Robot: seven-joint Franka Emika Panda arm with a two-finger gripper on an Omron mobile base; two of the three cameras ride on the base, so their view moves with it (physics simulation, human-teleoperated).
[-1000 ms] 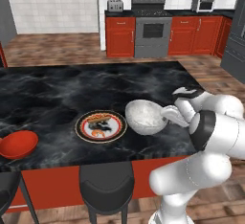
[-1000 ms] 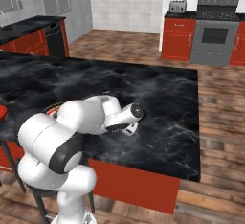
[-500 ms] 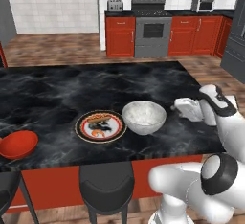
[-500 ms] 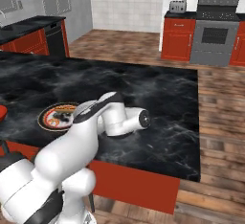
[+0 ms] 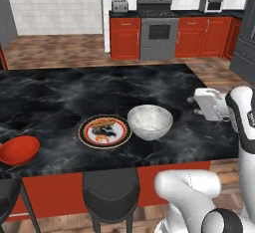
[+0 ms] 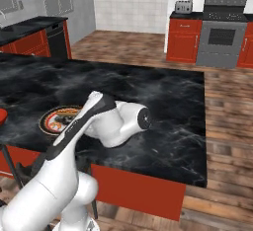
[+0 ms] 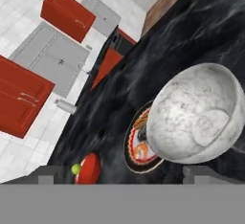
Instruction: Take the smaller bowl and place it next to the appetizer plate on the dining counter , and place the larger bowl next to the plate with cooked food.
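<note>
Fingers (image 5: 192, 99) drawn back off the larger bowl (image 5: 150, 122), near counter corner.

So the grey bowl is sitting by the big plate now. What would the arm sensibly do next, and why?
Probably just draw back and away. The larger bowl stands on the dining counter right beside the plate with cooked food, and the gripper is open and clear of it. The smaller bowl also rests on the counter, so little seems left.
</note>
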